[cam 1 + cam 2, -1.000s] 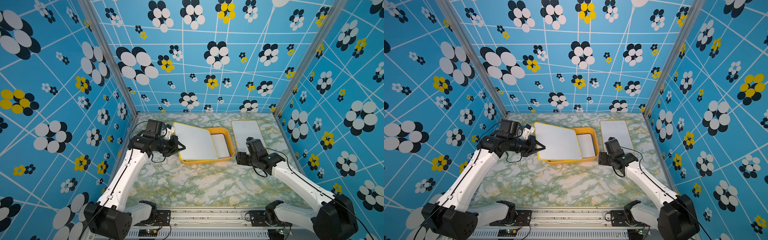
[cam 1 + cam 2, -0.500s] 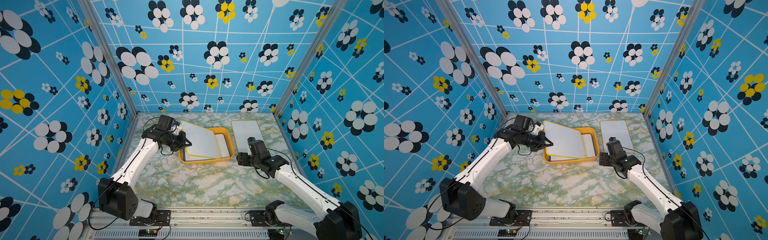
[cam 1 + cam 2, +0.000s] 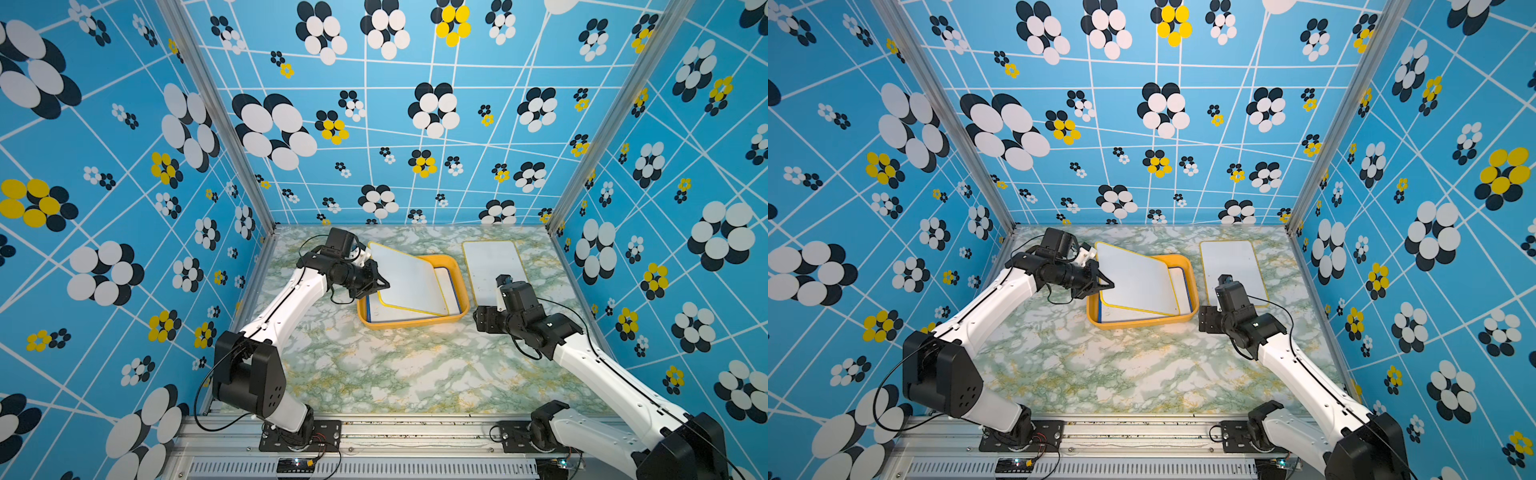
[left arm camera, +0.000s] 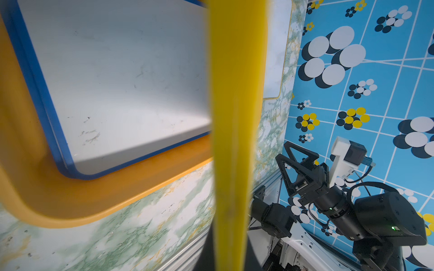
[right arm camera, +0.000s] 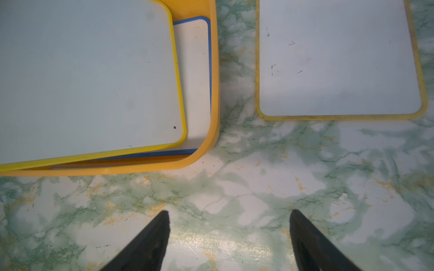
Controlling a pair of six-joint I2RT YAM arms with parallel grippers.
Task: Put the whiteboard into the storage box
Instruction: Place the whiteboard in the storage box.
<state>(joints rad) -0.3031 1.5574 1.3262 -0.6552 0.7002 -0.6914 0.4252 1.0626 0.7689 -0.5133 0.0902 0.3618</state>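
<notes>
Counter (image 3: 395,374): we expect no hazard here.
Storage box (image 3: 415,325): light; a dragging board can shove it.
Whiteboard (image 3: 409,278): tilted over the box; early release could leave it propped on the rim.
Left fingers (image 3: 376,284): clamped on its edge; may slip.
Right fingers (image 5: 150,241): apart, empty.

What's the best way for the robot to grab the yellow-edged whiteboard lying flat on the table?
The yellow-edged whiteboard lies flat on the table, so only its thin rim offers a hold. Probably take the short edge nearest the right gripper, coming in low from the robot's side with jaws open.
</notes>
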